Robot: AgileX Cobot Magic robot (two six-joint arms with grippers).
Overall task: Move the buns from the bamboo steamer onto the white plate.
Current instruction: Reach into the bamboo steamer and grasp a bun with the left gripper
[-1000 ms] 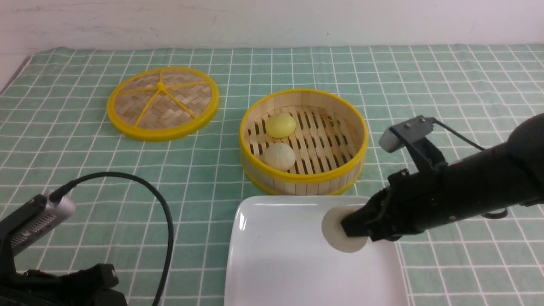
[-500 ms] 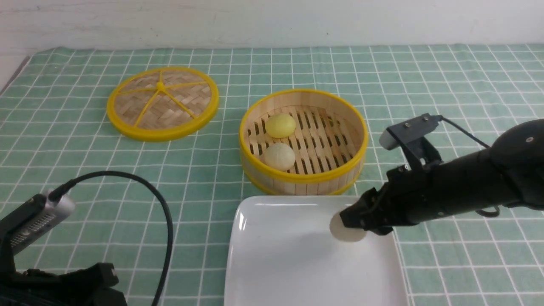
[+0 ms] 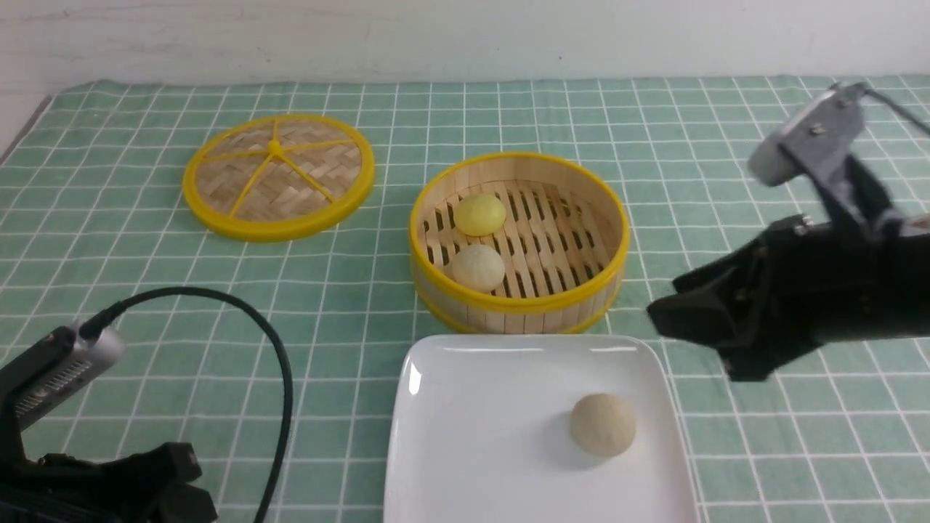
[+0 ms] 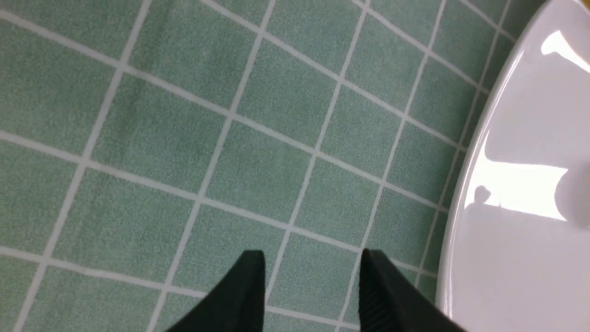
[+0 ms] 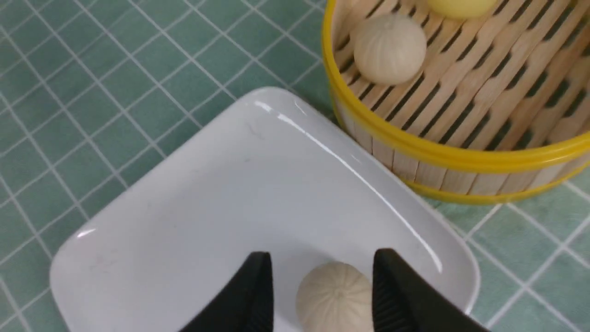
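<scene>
Your right claw point(image 3: 672, 327) hangs with its jaws apart and nothing between them. The beige bun point(image 3: 602, 425) sits on its own on the white plate point(image 3: 472, 443), below the claw's tips and a little to their left, clear of both fingers. The front view shows open space between bun and claw. Through the right wrist camera you look down past the two black fingertips point(image 5: 258, 281) and see that bun in the gap between them, lying lower down on the plate's surface and toward the plate's edge on the claw's side.

Forward of the claw and to its left stands the bamboo steamer point(image 3: 519, 305), its wall just beside the plate's far edge. Inside it, the second beige bun point(image 3: 478, 266) lies nearer to you and the yellow bun point(image 3: 479, 213) close behind it. Both sit in the half of the basket farther from the right claw.

Your left claw point(image 4: 311, 260) is low and well apart from the right one. Its jaws are also apart and empty, over the green checked cloth point(image 4: 184, 138), with the plate's rim just off to its right. The woven lid point(image 3: 278, 176) lies well forward of the left claw, on the cloth.
</scene>
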